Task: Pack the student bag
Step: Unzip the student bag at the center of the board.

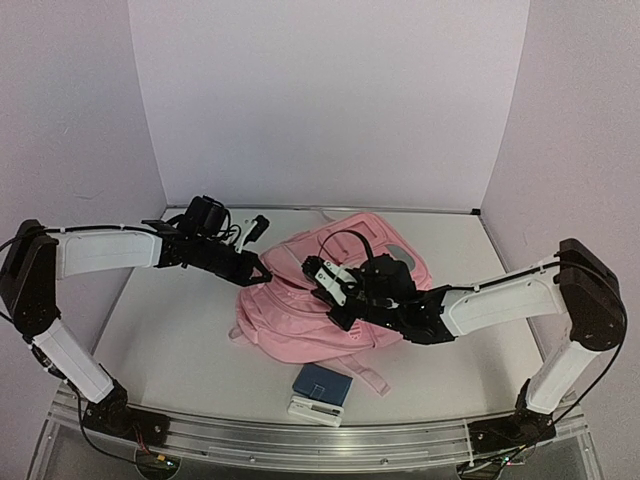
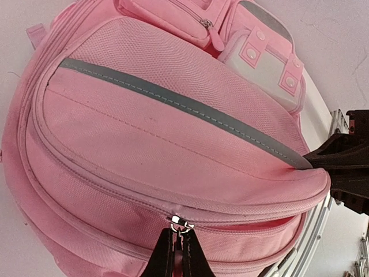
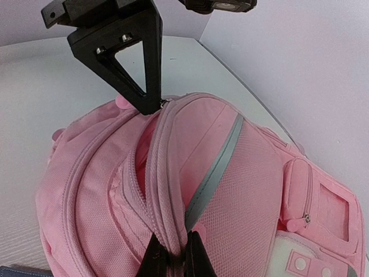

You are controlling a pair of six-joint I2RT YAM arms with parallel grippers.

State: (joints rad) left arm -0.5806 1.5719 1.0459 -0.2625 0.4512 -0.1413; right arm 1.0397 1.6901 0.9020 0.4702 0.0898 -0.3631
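The student bag [image 1: 290, 322], a soft pink woven-mesh backpack with a grey reflective strip [image 2: 190, 107], lies mid-frame on the white table [image 1: 180, 330]. Its main zip is partly parted, and nothing inside can be made out. At the bag's upper-left edge the left gripper [image 2: 179, 248] pinches the metal zip pull [image 2: 180, 222]. The right gripper [image 3: 173, 255] is pressed together on the bag's front flap rim.

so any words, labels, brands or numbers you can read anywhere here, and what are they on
No text can be read in any view.
Large soft pink fabric backpack: no print or logo shows.
Small white flat thing under the blue block: faint dark marks, too small to read.
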